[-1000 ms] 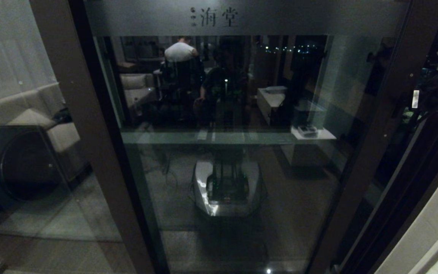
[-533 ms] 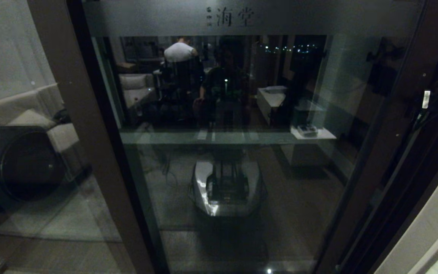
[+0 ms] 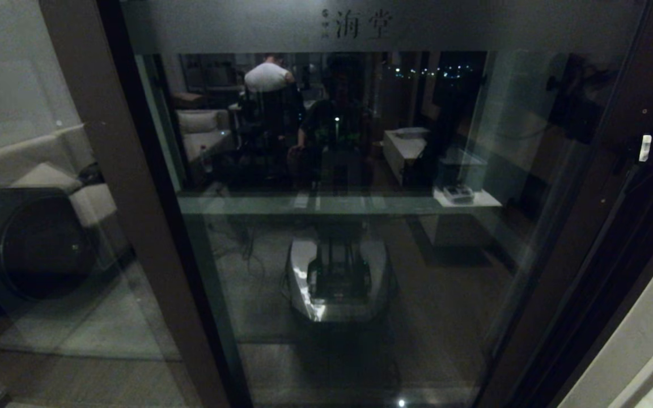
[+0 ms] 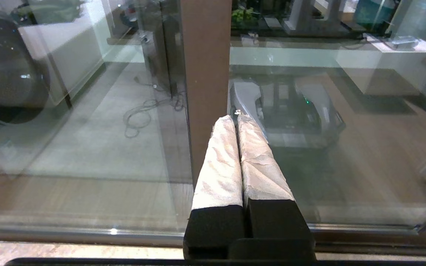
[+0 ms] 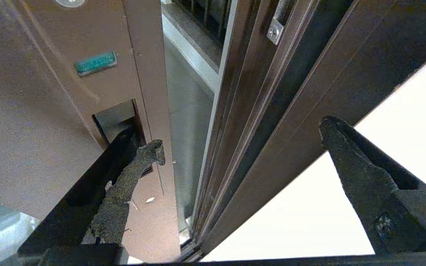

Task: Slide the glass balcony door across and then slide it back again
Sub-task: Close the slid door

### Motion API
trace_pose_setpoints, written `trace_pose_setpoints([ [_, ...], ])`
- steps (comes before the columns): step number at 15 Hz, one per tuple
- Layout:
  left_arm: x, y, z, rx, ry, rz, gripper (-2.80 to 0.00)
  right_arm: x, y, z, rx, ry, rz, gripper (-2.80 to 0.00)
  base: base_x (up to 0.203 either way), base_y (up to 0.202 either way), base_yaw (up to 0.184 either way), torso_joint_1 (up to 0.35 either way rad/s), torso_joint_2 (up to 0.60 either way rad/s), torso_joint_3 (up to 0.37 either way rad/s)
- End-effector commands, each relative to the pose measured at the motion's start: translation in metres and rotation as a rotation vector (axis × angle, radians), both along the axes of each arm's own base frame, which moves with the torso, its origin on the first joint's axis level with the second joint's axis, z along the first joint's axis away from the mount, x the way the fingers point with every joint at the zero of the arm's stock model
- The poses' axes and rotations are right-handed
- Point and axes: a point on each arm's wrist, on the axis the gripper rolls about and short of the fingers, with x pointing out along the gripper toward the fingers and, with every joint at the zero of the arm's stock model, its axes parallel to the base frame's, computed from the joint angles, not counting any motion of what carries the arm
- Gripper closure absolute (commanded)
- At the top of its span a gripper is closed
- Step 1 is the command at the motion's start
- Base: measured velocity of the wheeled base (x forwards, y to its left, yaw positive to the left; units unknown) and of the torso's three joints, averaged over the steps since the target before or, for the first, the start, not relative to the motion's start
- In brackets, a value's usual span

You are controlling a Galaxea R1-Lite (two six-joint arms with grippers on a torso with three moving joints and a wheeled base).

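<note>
- The right gripper (image 5: 240, 146) is seen spread wide in the right wrist view; one dark finger (image 5: 124, 188) is set with its tip at the recessed handle (image 5: 115, 118) in the brown stile, while the other finger (image 5: 364, 173) stands well apart over the pale wall.
- The left gripper (image 4: 237, 123) is seen pressed together with nothing between its white-wrapped fingers (image 4: 220, 162); it is held just before a brown upright (image 4: 205, 74) of the frame, and contact cannot be judged.
- The glass balcony door (image 3: 338, 238) fills the middle of the head view, and its right stile (image 3: 598, 187) is found close to the dark outer frame (image 5: 272, 122), with a narrow gap between them in the right wrist view.
- Across the frosted top band (image 3: 360, 25) two large characters (image 3: 363, 24) are printed, with smaller marks beside them too small to read.
- A small teal label (image 5: 95, 62) is fixed on the stile above the handle; its writing cannot be read.
- The fixed glass panel (image 3: 32, 187) on the left shows a washing machine (image 3: 49, 170) behind it.
- Both arms are hardly made out in the dark head view.
</note>
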Motion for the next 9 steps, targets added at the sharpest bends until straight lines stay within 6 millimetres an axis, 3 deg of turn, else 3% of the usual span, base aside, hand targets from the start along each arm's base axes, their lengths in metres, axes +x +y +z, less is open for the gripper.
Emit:
trace_pose_setpoints([
  [1, 0.000, 0.000, 0.000, 0.000, 0.001, 0.000, 0.00, 0.000, -0.007, 0.001, -0.004, -0.004, -0.016, -2.80, 0.000, 0.000, 0.000, 0.000, 0.00, 0.000],
  [9, 0.000, 0.000, 0.000, 0.000, 0.000, 0.000, 0.00, -0.003, -0.021, 0.003, -0.012, -0.011, -0.053, -2.80, 0.000, 0.000, 0.000, 0.000, 0.00, 0.000],
])
